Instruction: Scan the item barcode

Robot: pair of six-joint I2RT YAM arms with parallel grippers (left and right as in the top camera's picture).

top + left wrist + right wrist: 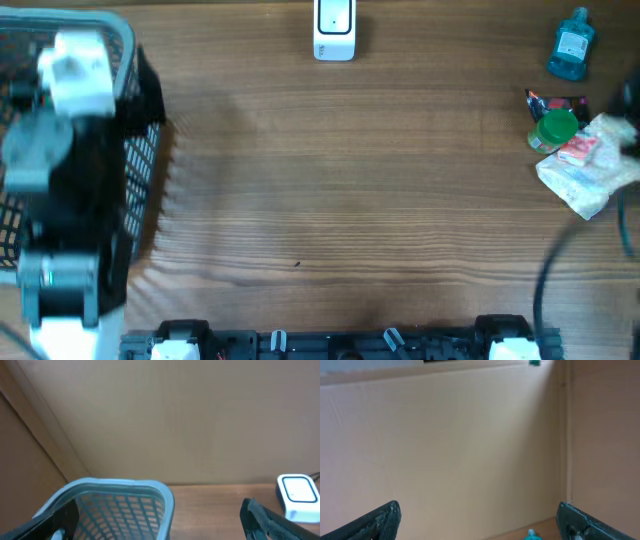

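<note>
Left hand [157, 521] splayed wide above basket [120, 483]; right hand [480, 522] splayed too.

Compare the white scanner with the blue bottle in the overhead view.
Colour: the scanner is white, the bottle see-through blue. Shape: the scanner is a rounded box, the bottle narrows to a cap. Place: the scanner sits in the middle, the bottle far right. Both rest along the far edge of the table.

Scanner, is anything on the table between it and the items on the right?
Nothing visible. Bare table lies between the scanner and the items: blue bottle, green cap and white packet.
</note>
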